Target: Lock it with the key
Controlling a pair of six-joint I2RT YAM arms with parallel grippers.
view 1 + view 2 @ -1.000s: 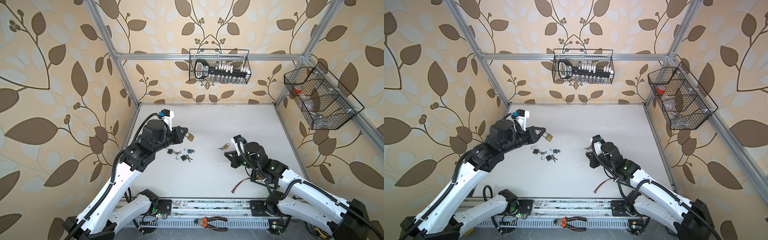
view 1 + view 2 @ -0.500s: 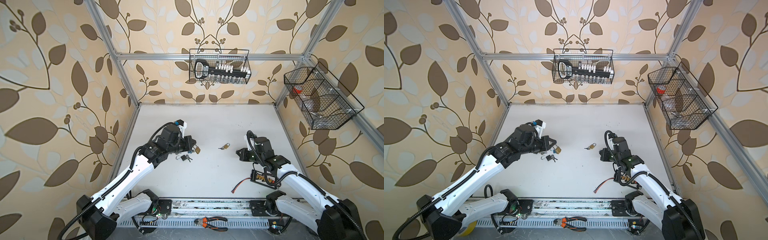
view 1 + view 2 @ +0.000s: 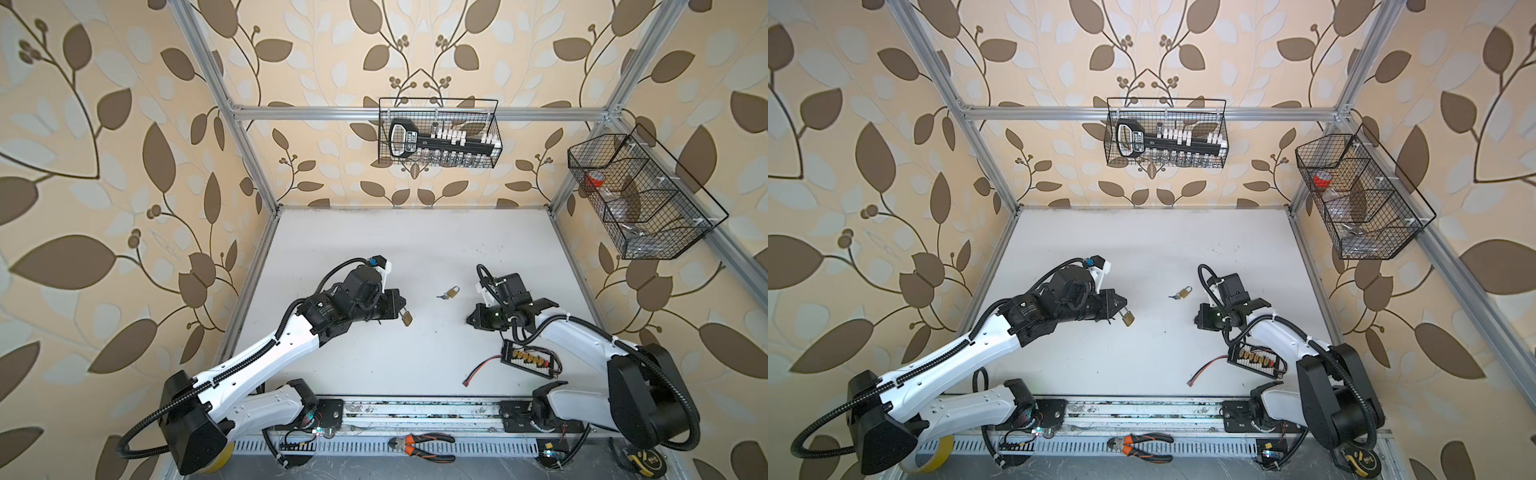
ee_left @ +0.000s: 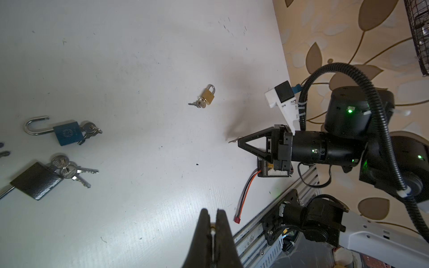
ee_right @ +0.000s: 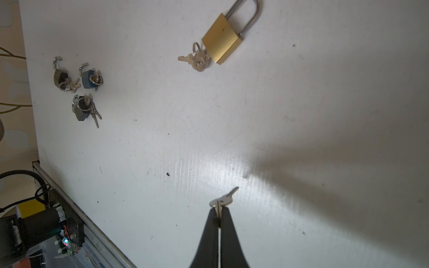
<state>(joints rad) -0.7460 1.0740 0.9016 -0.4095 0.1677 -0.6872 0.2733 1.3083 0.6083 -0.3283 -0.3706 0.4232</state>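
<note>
My right hand [image 5: 219, 212] is clenched on a small silver key [image 5: 224, 199]; my left hand [image 3: 398, 309] grips a small brass padlock [image 3: 407, 319] by its shackle. They're well apart and both being lowered, so I judge insertion and turning are done. Beyond, a spare keyed brass padlock [image 3: 451, 292] lies on the white bench [image 3: 415, 249].

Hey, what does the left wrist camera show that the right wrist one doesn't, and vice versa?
Only left wrist: the left gripper, shut on a held padlock seen as a brass sliver, plus a connector board and red-black wire. Only right wrist: a grey padlock. Both: the table, a brass padlock with keys, blue padlock, black padlock, and the right gripper shut on a key.
</note>
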